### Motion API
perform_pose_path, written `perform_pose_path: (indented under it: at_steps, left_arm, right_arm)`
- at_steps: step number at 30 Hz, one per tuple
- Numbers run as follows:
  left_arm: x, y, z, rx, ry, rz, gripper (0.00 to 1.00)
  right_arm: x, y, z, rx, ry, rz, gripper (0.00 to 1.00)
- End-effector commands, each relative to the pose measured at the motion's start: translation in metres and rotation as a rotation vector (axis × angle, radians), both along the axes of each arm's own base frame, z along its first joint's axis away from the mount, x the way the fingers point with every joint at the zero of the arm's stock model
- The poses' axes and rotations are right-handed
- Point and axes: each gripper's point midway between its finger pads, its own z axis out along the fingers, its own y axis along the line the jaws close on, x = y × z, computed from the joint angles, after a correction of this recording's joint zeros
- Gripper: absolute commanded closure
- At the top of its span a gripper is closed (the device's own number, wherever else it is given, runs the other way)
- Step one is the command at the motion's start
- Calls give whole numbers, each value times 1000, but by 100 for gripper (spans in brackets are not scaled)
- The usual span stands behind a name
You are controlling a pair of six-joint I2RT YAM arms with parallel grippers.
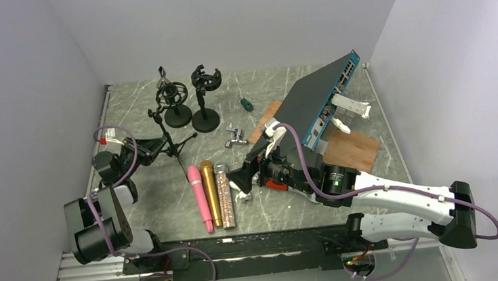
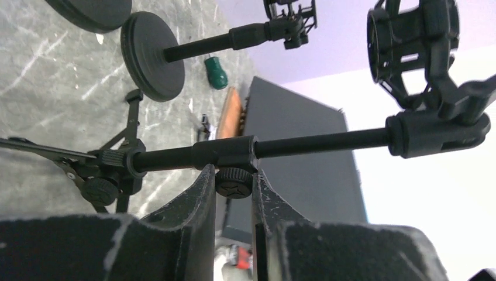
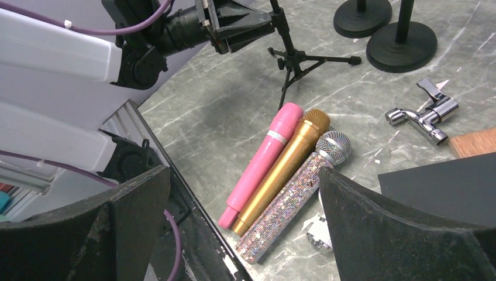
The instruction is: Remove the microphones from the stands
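Three microphones lie side by side on the table: pink (image 1: 201, 199) (image 3: 263, 158), gold (image 1: 211, 193) (image 3: 286, 164) and glittery silver (image 1: 224, 195) (image 3: 292, 199). A black tripod stand (image 1: 164, 138) stands at the left, and its shock mount (image 2: 409, 52) holds nothing. My left gripper (image 2: 234, 175) (image 1: 145, 149) is shut on the small ribbed knob (image 2: 234, 182) under the stand's pole (image 2: 316, 142). My right gripper (image 3: 244, 172) (image 1: 236, 182) hovers open just right of the microphones, with nothing between its fingers.
Two round-base stands (image 1: 177, 113) (image 1: 205, 117) with bare clips stand at the back. A tilted blue network switch (image 1: 317, 100) leans over a wooden board (image 1: 352, 148) at the right. A metal fitting (image 1: 236, 138) and a green-handled tool (image 1: 246, 104) lie mid-table.
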Motion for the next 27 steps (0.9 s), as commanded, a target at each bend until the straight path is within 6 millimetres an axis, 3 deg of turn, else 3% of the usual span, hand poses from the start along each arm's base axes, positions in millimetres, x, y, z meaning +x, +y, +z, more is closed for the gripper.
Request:
perform_pose_path:
  at_steps: [1,7,14,18,21,24,27]
  left_arm:
    - [-10,5,-5,-201,91,68,100]
    - [-15,24,-18,-393,229,227,100]
    - [-21,54,-25,-425,310,430,100]
    - [-18,66,-16,-450,356,516,100]
    - [-19,67,-21,-550,415,543,100]
    - [-23,59,-38,-647,515,521,100]
    - [-27,56,-41,-727,496,512,100]
  right_arm:
    - [4,3,18,50,-26,-17,0]
    - [5,8,15,39,-19,-12,0]
    - [5,9,13,35,-17,-10,0]
    - [6,11,12,33,-17,-11,0]
    - [6,15,11,25,-13,-1,0]
    - [6,16,11,26,-11,3,0]
    - [5,14,9,25,-12,1,0]
